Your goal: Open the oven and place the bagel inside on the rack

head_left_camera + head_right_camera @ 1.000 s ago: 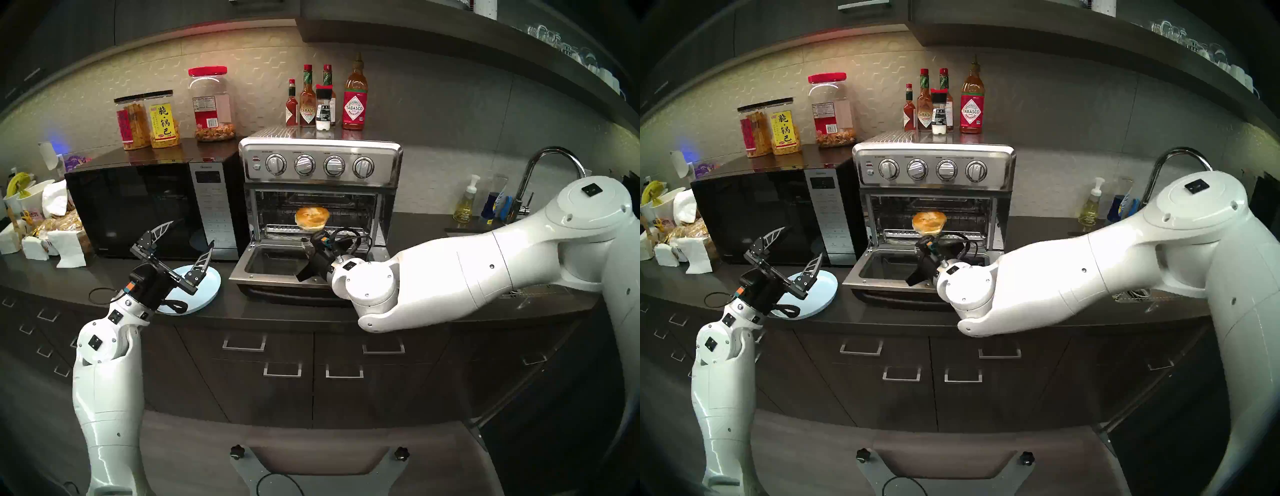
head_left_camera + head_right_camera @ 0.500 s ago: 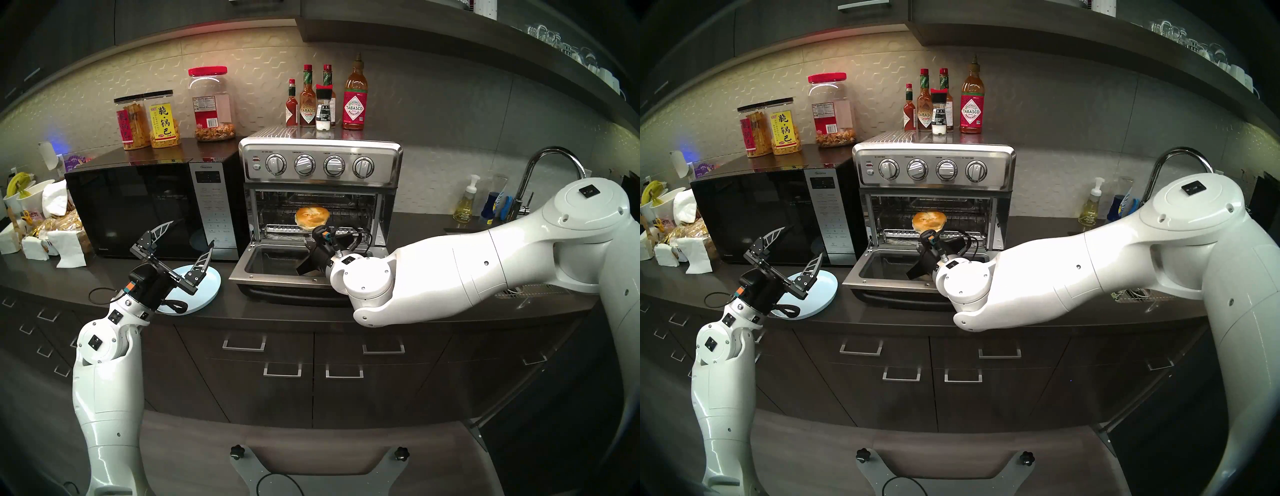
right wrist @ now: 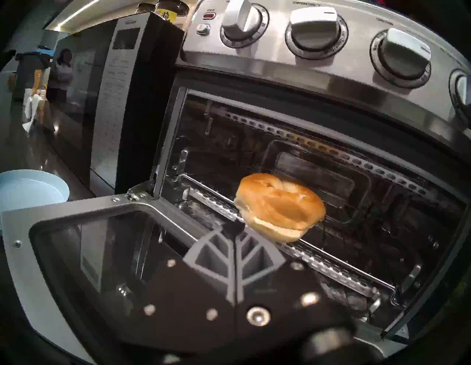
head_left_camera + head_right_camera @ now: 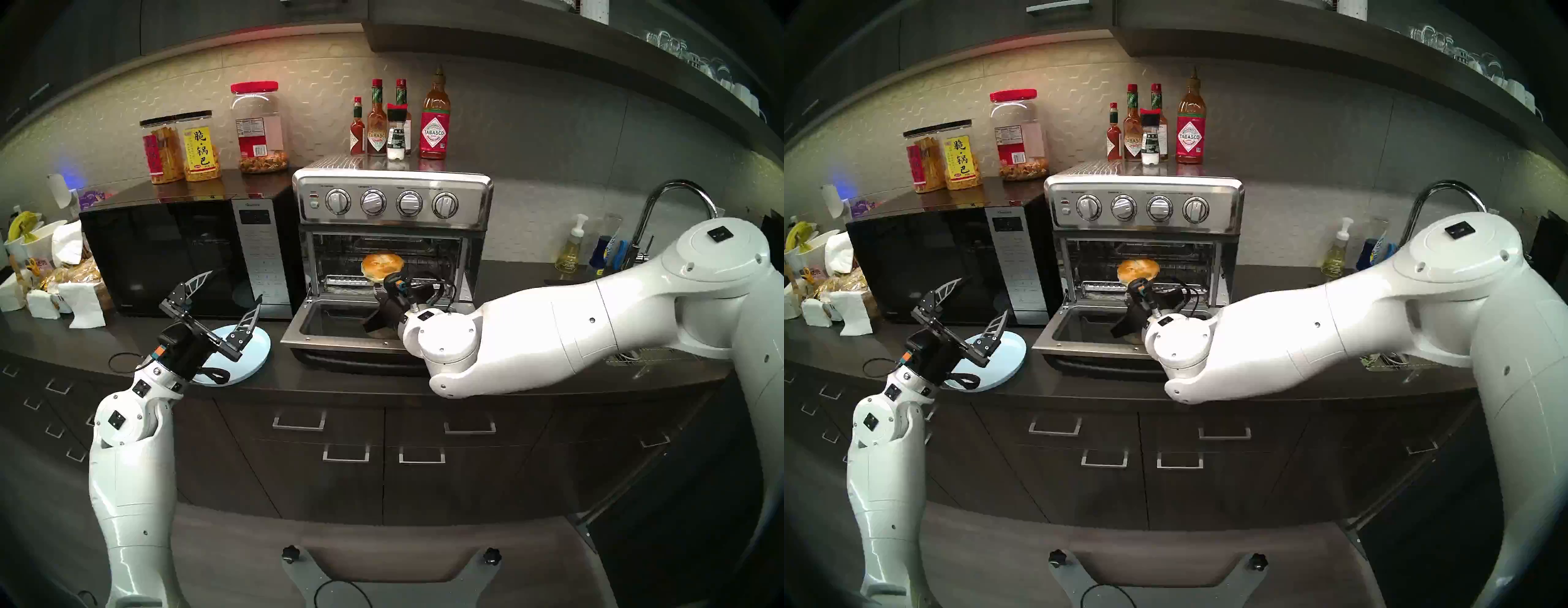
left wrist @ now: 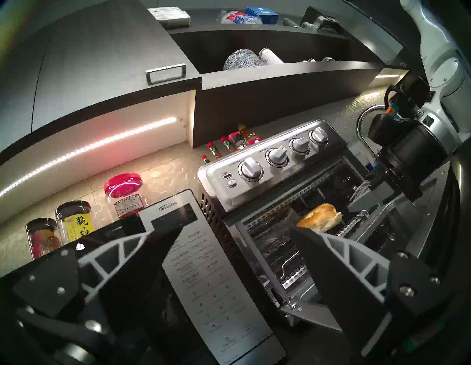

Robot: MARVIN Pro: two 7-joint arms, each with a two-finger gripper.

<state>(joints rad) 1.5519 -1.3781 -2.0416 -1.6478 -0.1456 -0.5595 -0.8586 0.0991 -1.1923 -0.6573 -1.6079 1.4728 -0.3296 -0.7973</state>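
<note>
The oven [image 4: 394, 204] stands with its door down. On the rack [image 3: 331, 265] inside lies the bagel [image 3: 280, 207]. At the bagel's seven o'clock, the right claw [image 3: 233, 229] is pressed together, empty. The left claw [image 4: 231, 293] gapes wide, holding nothing.

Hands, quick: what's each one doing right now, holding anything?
Left hand: open, empty, above the blue plate.
Right hand: shut, empty, just in front of the bagel on the rack.
</note>
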